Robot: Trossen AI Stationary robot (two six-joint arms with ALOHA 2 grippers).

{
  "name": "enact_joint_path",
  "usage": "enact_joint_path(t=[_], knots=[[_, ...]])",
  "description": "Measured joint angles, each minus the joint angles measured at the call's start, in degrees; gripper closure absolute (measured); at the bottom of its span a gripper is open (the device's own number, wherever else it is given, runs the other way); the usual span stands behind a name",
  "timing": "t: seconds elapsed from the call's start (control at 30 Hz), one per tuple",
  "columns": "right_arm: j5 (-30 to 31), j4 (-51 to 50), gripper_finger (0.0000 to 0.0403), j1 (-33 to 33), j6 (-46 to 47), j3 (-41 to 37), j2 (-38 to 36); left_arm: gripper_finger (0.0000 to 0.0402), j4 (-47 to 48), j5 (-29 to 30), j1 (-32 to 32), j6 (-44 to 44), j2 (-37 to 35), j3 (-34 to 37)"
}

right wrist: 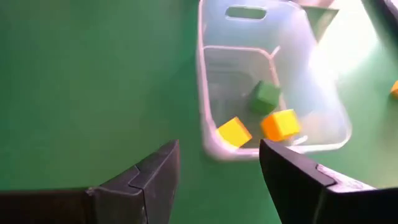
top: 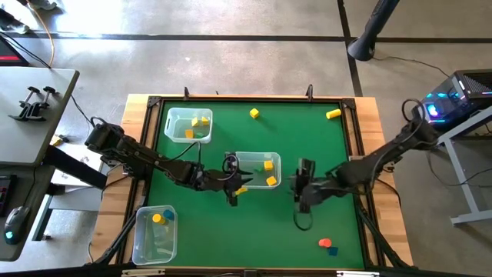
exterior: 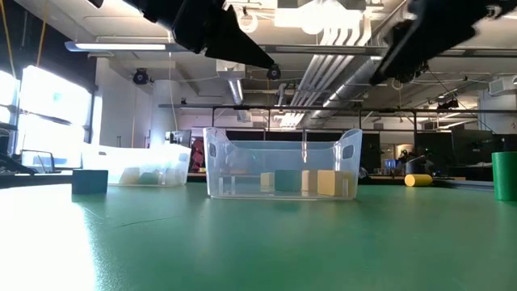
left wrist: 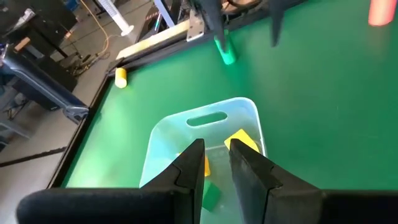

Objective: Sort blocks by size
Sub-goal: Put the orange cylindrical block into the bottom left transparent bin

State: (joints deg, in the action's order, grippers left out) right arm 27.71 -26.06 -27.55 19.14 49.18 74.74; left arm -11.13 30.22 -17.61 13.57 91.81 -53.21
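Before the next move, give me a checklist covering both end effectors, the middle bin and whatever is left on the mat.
1. Right end effector open with nothing between its fingers: ok.
2. Left end effector positioned over the middle bin: ok.
3. Left end effector carrying a block: cannot tell.
4. Middle bin upright, with two yellow blocks and a green block inside: ok.
5. Mat free of loose blocks: not ok. A yellow cube, a yellow cylinder, a red block and a blue block lie outside the bins.
6. The two end effectors apart from each other: ok.
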Motion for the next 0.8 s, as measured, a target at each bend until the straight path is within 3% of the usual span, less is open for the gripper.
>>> enact_joint_path(t=[0.37, 0.8], knots=[[3.8, 3.7, 0.0185, -8.2, 11.9, -6.9, -2.5, 0.0342, -11.0, -10.6, 0.1, -1.9, 0.9, 0.0], [4.0, 3.6, 0.0185, -24.8, 26.5, -3.8, -2.5, 0.0342, -28.1, -11.6, -9.3, -7.5, 9.6, 0.0]])
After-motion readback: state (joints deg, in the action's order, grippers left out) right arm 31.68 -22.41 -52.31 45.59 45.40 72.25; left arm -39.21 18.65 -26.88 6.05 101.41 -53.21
